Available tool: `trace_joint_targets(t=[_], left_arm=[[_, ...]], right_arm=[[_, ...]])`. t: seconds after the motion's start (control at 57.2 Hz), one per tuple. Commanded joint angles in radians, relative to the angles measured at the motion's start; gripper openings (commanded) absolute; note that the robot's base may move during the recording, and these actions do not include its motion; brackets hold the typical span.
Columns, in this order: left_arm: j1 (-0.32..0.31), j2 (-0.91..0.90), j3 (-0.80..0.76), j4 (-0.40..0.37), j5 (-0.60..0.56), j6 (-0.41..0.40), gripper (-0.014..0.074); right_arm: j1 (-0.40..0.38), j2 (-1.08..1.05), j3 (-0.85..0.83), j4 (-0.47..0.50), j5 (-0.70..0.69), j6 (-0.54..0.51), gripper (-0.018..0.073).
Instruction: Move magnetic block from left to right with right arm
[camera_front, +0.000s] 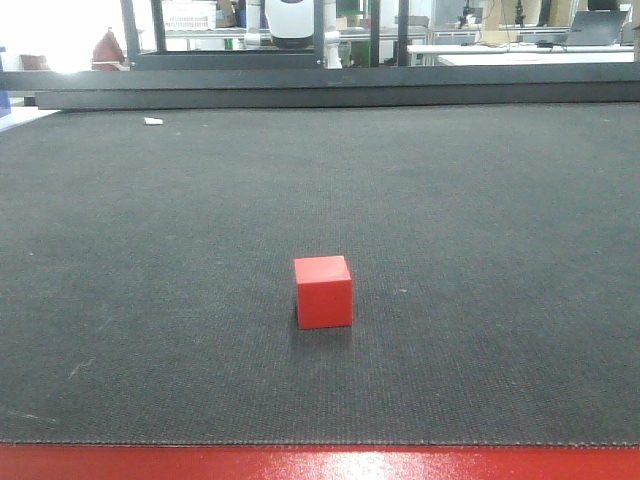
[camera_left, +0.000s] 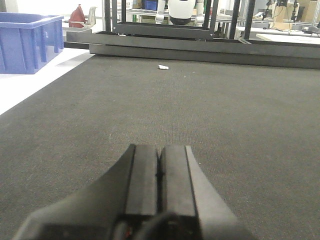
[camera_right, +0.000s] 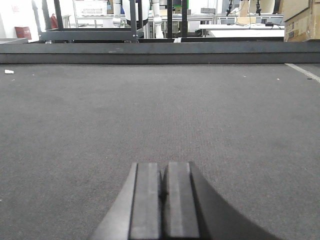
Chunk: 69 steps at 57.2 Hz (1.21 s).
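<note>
The left jaws rest pressed together and empty low over the desk (camera_left: 225, 110), probably parked aside, the red block (camera_front: 323, 291) stands alone at the front view's centre, free all round, and the right jaws, likewise pressed together, grip nothing yet.

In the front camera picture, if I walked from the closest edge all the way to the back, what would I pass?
Red strip at the near edge → magnetic block → small white scrap → long dark bar → white rounded machine at the back.
</note>
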Motion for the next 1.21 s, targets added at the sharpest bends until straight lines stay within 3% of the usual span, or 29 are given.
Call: trace_joint_targets(t=[0.0,0.21,0.437,0.699,0.822,0.979,1.067,1.189], left_arm=[[-0.006,-0.01,0.009,-0.003,-0.084,-0.007,-0.0126],[-0.006,-0.01,0.009,-0.003,-0.084,-0.007,-0.0126],[-0.006,-0.01,0.009,-0.003,-0.084,-0.007,-0.0126],[-0.006,-0.01,0.009,-0.003,-0.084,-0.007,-0.0126],[-0.006,-0.01,0.009,-0.003,-0.084,-0.007,-0.0126],[-0.006,-0.01,0.009,-0.003,-0.084,-0.007,-0.0126],[-0.006,-0.01,0.009,-0.003,-0.084,-0.007,-0.0126],[-0.006,-0.01,0.009,-0.003,-0.084,-0.007,-0.0126]], right_arm=[[-0.003,-0.022,-0.014,-0.008,-0.073,-0.009,0.0034],[-0.003,0.015,-0.188,-0.012,0.134,-0.009,0.0034],[-0.003,0.197,-0.372,-0.071,0.358,-0.009,0.0034],[0.002,0.467,-0.476,-0.071,0.339,-0.009,0.0034],[0.041,0.573,-0.5,-0.071,0.373,-0.009,0.0034],[0.136,0.69,-0.525,-0.167,0.377,0.119,0.0038],[0.184,0.76,-0.545,-0.234,0.388,0.244,0.0118],[0.237,0.842,-0.594,-0.296,0.427,0.419,0.0383]])
